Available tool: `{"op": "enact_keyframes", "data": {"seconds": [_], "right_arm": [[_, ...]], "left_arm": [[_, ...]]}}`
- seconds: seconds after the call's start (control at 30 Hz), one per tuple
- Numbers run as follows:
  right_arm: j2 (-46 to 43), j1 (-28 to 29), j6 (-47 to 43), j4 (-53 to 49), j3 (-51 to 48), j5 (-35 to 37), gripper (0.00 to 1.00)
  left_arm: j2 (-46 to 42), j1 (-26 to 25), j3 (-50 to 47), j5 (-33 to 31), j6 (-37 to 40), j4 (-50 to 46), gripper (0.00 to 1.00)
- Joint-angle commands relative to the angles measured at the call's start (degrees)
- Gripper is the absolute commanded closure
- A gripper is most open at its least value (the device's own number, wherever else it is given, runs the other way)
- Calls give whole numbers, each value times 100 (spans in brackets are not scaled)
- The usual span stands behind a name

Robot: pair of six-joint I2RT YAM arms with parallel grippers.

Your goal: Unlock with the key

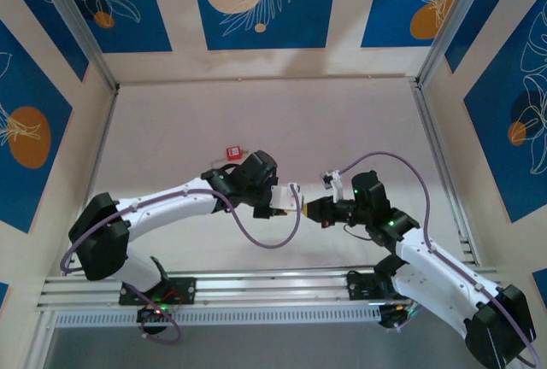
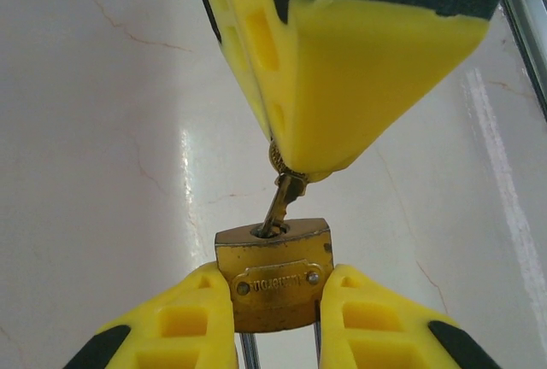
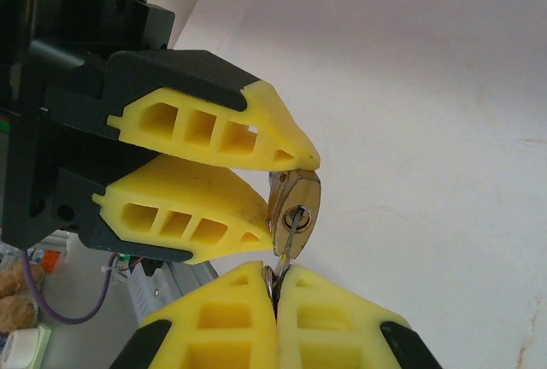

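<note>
Key (image 3: 288, 245) in right pincer's (image 3: 275, 273) grip; from right wrist, tip inside left pincer's (image 3: 291, 198) brass padlock (image 3: 299, 190).

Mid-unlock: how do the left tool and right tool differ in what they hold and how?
The left tool clamps the brass padlock by its sides; the right tool pinches the key by its head. The left tool's jaws stand apart around the padlock body; the right tool's are almost together. Shared: both have yellow fingers, both are shut on their thing, and they face tip to tip with the key's blade in the keyhole.
</note>
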Motion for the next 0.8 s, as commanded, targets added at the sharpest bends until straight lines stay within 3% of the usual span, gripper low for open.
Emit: {"op": "enact_keyframes", "data": {"seconds": [0.0, 0.27, 0.77], "right_arm": [[-153, 54, 34, -148, -90, 164, 100], [-254, 54, 43, -116, -159, 263, 100], [289, 159, -160, 204, -60, 87, 100]], "left_arm": [[-101, -114, -119, 168, 192, 481, 87], [-119, -78, -204, -67, 302, 494, 88], [-397, -174, 13, 747, -59, 528, 87]]}}
